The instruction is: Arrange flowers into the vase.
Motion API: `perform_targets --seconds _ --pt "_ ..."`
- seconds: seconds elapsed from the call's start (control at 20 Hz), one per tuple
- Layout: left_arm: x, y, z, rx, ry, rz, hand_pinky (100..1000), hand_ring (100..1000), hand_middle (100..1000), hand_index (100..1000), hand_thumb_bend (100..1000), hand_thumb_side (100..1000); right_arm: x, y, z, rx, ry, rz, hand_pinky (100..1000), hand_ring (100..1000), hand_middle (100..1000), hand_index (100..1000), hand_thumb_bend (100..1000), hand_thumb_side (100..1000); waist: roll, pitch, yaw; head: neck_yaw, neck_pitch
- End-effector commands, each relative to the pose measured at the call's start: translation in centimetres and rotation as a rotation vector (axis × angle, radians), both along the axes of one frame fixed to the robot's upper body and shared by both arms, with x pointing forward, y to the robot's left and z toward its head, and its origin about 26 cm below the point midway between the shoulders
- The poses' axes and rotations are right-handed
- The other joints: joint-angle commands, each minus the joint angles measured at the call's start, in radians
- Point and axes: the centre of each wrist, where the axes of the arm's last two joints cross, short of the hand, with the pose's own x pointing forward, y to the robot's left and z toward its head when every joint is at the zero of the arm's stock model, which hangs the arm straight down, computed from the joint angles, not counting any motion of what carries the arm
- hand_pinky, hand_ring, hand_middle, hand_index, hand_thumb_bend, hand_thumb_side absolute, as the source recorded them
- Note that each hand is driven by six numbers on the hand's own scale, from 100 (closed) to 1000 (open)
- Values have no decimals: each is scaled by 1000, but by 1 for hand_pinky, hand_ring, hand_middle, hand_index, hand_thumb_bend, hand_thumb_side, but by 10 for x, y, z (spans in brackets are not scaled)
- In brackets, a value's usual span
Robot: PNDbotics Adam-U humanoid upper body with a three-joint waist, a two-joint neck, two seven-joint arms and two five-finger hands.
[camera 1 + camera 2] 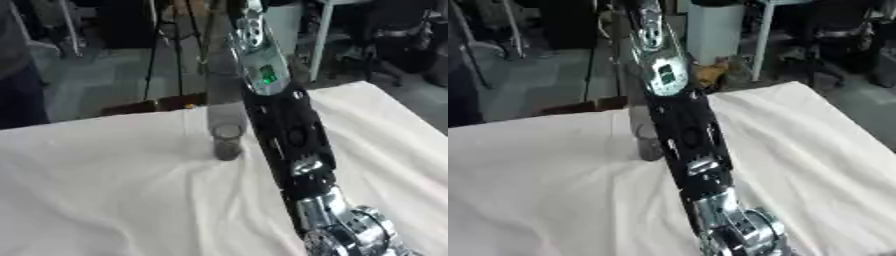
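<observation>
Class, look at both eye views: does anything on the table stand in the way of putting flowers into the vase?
Nothing visible on the white cloth blocks the clear vase. Only the robot's own arm crosses beside it, partly hiding it in the right eye view. No flowers or hands show.

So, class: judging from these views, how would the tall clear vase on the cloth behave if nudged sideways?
The vase looks tall and narrow, so it would probably tip rather than slide. It appears to be clear glass, so likely fragile and smooth. The white cloth beneath is wrinkled, which may snag its base.

Right arm (289, 135) runs off the top edge; its hand is out of frame. In the right eye view the arm hides part of the vase (227, 141). Vase blurred, contents indistinguishable. Counter (105, 190) cropped at edges.
</observation>
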Motion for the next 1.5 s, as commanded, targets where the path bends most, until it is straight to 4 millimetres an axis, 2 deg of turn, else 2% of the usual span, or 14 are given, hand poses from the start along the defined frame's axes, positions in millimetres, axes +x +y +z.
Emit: perform_targets --seconds 0.05,1.1,1.5 --pt "2 0 9 4 -27 -4 494 692 619 723 330 781 -3 -6 14 -6 -36 -17 100 100 100 133 100 1000 12 -18 -1 -1 -11" --pt "2 2 9 7 -28 1 497 690 617 722 330 781 -5 -11 24 7 -61 -41 100 100 100 133 100 1000 10 -16 -7 -8 -10" --pt "1 2 8 8 -27 5 497 690 617 722 330 781 -5 -27 32 21 -73 -98 100 100 100 133 100 1000 9 -15 -8 -7 -10"
